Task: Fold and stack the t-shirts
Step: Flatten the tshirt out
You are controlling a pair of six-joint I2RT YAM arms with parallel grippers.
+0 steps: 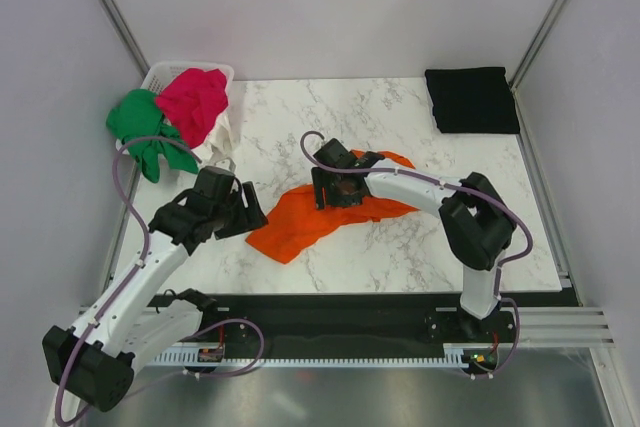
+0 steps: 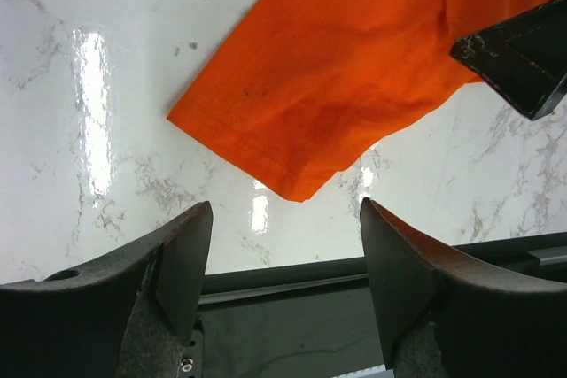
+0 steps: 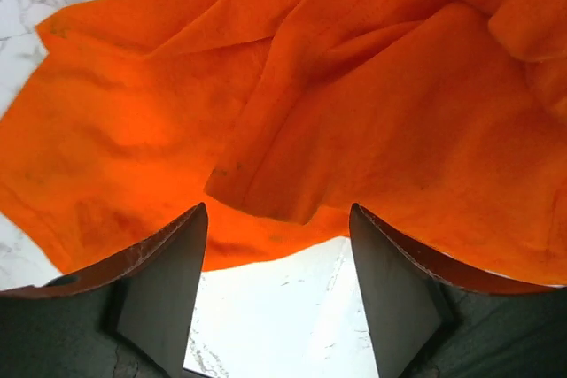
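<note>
Far left: a green t-shirt (image 1: 138,119) and a magenta-red t-shirt (image 1: 193,102) are heaped over the white basket (image 1: 160,73) at the worktop's (image 1: 400,257) far-left corner. The left pincer (image 2: 283,219) is set apart, nothing between its fingers, just beside the near-left hem of the orange t-shirt (image 1: 300,227), which is spread crumpled mid-worktop. The right pincer (image 3: 276,219) is positioned over the shirt's middle, fingers apart, cloth not clamped. A black t-shirt (image 1: 471,99) is laid folded at the far-right corner.
</note>
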